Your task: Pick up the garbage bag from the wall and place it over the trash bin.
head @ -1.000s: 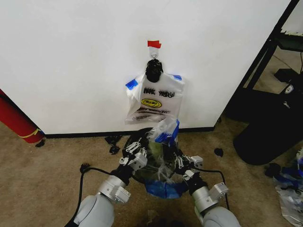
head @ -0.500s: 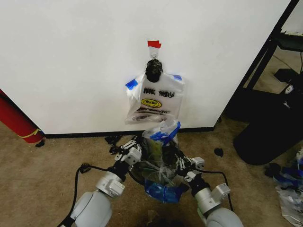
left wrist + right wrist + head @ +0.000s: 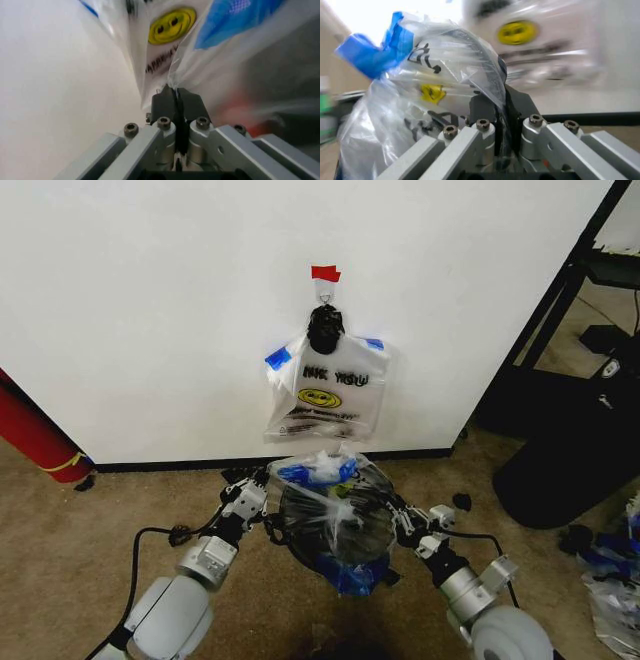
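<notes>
The garbage bag (image 3: 330, 505), thin and see-through with blue-edged handles, is stretched wide between my two grippers, low over the carpet. Through its film the dark round trash bin (image 3: 335, 535) shows beneath it. My left gripper (image 3: 260, 500) is shut on the bag's left edge and my right gripper (image 3: 398, 517) is shut on its right edge. The left wrist view has that gripper (image 3: 175, 93) pinching the film, and the right wrist view shows the other gripper (image 3: 501, 93) doing the same on the bag (image 3: 420, 93). Behind stands the white wall (image 3: 150, 300).
A bundle of like bags (image 3: 325, 390) with a black knot hangs from a hook (image 3: 323, 295) under red tape (image 3: 325, 273). A red roll (image 3: 35, 435) leans at the left. A large black bulky thing (image 3: 570, 470) and black rack (image 3: 560, 290) stand at the right. A cable (image 3: 160, 535) runs back from each gripper along its arm.
Both grippers have moved apart, left going left and right going right. The bag, bunched between them before, is now pulled wide and lower over the bin.
</notes>
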### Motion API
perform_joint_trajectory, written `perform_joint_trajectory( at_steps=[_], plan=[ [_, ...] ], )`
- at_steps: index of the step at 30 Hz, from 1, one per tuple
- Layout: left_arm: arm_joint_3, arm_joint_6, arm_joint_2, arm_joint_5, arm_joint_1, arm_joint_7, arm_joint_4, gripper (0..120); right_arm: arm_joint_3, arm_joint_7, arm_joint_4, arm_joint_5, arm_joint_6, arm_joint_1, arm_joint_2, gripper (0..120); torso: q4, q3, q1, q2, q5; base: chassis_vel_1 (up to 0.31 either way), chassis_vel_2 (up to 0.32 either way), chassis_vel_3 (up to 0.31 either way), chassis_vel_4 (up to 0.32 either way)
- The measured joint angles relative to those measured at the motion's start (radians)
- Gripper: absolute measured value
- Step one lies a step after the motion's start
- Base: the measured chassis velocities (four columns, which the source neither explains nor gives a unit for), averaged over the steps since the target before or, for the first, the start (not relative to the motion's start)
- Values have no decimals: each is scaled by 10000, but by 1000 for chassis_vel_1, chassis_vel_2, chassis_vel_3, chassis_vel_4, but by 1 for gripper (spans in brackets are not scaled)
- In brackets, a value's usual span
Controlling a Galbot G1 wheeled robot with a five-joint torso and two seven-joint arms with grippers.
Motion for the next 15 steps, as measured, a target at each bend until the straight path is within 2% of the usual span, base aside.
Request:
perform_joint_trajectory(
  at_steps=[1, 5, 7, 9, 15],
  plan=[
    [0, 0, 0, 0, 0, 0, 0, 0, 0, 0, 0, 0, 0, 0, 0, 1, 0, 0, 0, 0, 0, 0, 0, 0, 0],
    [-112, -93, 116, -165, -52, 261, 301, 0, 45, -1487, -360, 232, 270, 87, 25, 1, -2, 0, 0, 0, 1, 0, 0, 0, 0],
    [-144, -265, 138, -163, 6, 418, 422, 0, -3, -1663, -425, 420, 397, 192, 126, 1, -2, 0, 0, 0, -1, 0, 0, 0, 0],
    [-158, -393, 138, -151, 56, 527, 466, 0, -56, -1628, -451, 505, 453, 254, 200, 1, -1, 0, 0, 0, -1, 0, 0, 0, 0],
    [-275, -1260, 45, -319, 210, 1102, 559, 0, -401, -230, -614, 676, 800, 582, 662, 1, -1, 0, 0, 0, 0, 0, 0, 0, 0]
  ],
)
